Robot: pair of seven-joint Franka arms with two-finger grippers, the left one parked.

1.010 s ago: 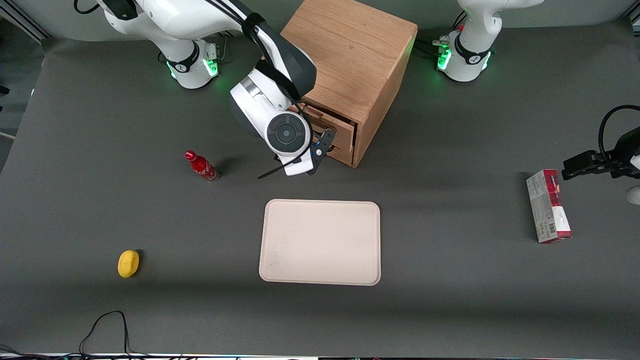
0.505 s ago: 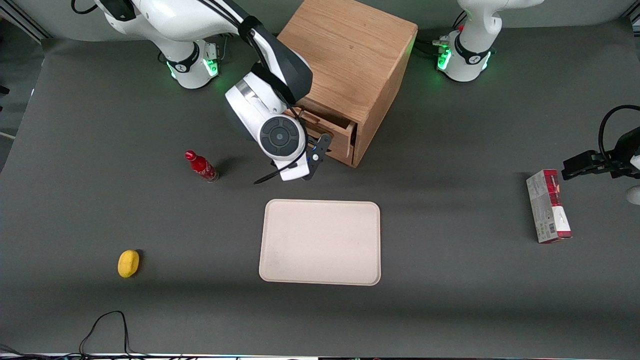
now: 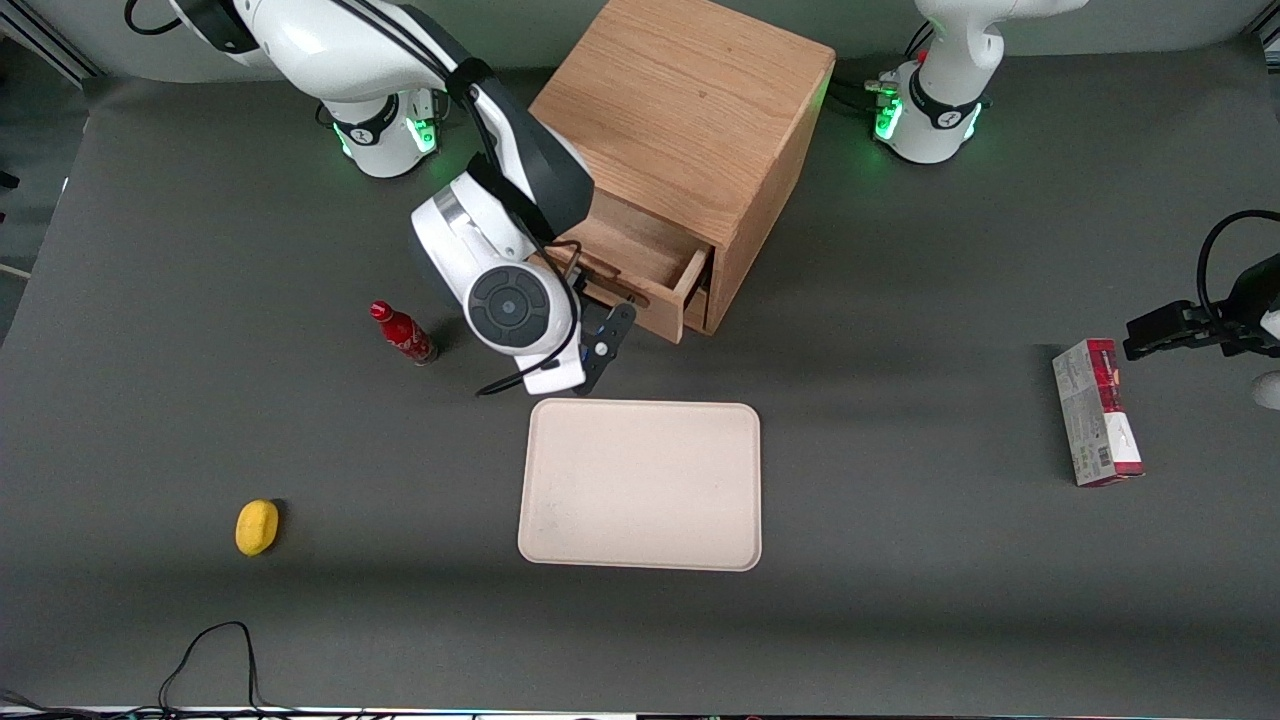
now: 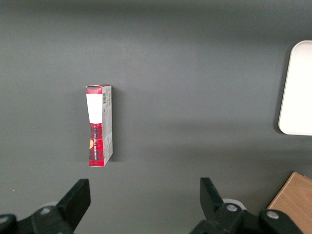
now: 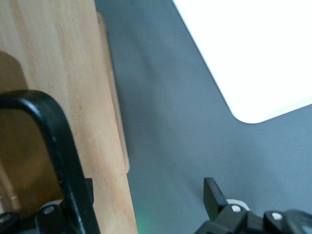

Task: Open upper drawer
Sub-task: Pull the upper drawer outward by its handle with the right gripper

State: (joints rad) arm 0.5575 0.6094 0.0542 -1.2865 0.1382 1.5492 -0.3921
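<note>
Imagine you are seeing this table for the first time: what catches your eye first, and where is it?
The oak cabinet stands out, its upper drawer pulled partly out toward the front camera. The gripper sits at the drawer's black handle, with the white arm above it. Nearer the camera lies a pale tray.
</note>
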